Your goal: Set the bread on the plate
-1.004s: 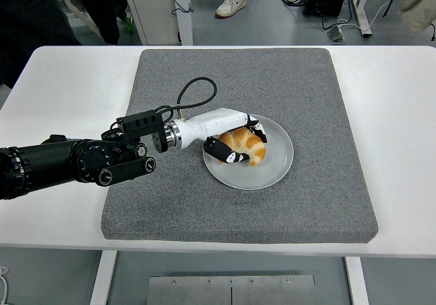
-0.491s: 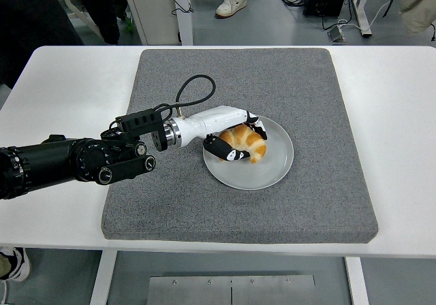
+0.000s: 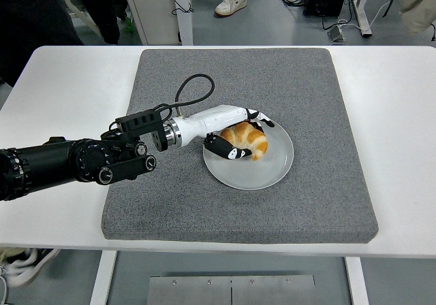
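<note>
The bread (image 3: 245,140), a golden croissant, lies on the left part of the grey plate (image 3: 276,165), which sits on a grey mat (image 3: 306,101) covering the middle of the white table (image 3: 402,114). The left hand (image 3: 240,136) reaches in from the left and cups the bread loosely, its fingers (image 3: 261,118) spread over the far side and its thumb (image 3: 228,151) along the near side, partly opened rather than clamped tight.
</note>
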Controlling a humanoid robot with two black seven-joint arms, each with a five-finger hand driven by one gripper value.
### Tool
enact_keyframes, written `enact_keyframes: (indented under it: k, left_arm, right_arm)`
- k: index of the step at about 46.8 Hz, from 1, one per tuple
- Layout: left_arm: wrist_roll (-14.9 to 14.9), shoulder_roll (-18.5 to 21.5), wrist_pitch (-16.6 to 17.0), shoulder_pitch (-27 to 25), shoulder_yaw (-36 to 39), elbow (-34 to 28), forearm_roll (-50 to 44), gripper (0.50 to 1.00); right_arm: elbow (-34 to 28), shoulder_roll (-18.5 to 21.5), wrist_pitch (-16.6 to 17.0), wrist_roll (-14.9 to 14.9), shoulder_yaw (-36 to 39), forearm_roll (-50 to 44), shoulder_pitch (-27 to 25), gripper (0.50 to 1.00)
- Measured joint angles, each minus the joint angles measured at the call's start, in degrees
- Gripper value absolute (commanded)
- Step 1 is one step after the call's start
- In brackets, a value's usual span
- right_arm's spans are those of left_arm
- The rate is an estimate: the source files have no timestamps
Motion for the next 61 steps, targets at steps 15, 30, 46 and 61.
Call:
enact_keyframes:
  k: [15,30,46,61]
  left_arm:
    - [0.12,-0.09,0.00,0.32,-0.54,-0.02,-1.06,0.778]
    - [0.12,-0.22,0.00,0.36,-1.59,-0.02,-1.93,0.795]
    - [0.12,-0.03,-0.56,0.27,-7.32,-0.02,-9.00,0.805]
    - [0.59,1.21,-0.79,0.42,-13.97,-0.01,-18.34,0.816]
  right_arm:
    - [0.00,0.00,0.00,-0.02,0.00,0.00,0.03,1.000]
    - [0.00,0.00,0.00,0.01,0.00,0.00,-0.03,1.000]
    - [0.00,0.00,0.00,0.01,0.00,0.00,-0.14,1.000]
    - [0.02,0.00,0.00,-0.03,0.00,0.00,-0.14,1.000]
